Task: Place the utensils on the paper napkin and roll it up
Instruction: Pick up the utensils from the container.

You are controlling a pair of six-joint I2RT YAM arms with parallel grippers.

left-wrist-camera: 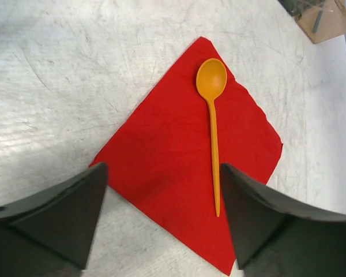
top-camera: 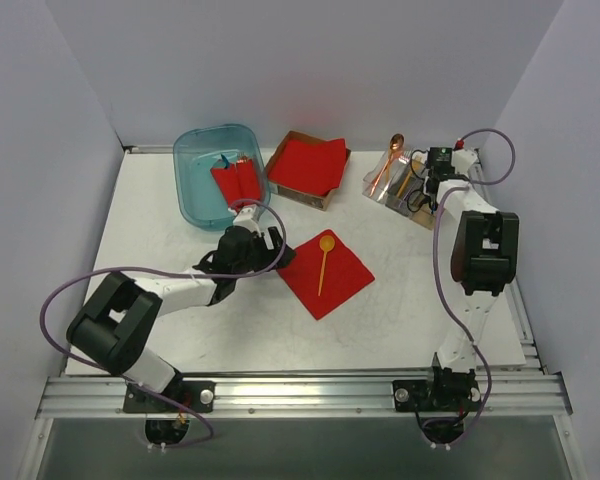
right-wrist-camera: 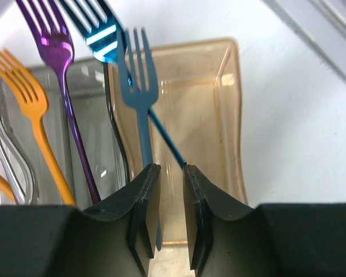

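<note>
Noting the right gripper (right-wrist-camera: 172, 170) nearly pressed together about the blue fork (right-wrist-camera: 139, 75) at the table's (top-camera: 180, 300) far-right corner, grip unclear, we fear a slip snagging neighbouring forks (right-wrist-camera: 60, 52); left gripper (left-wrist-camera: 164, 173) spread, empty, over the mid-table paper napkin (left-wrist-camera: 161, 156) bearing the spoon (left-wrist-camera: 213, 144).

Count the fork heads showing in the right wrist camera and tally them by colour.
Orange fork: 1
Purple fork: 1
Blue: 2, the matte blue fork and the shiny blue fork
Total: 4 fork heads
</note>
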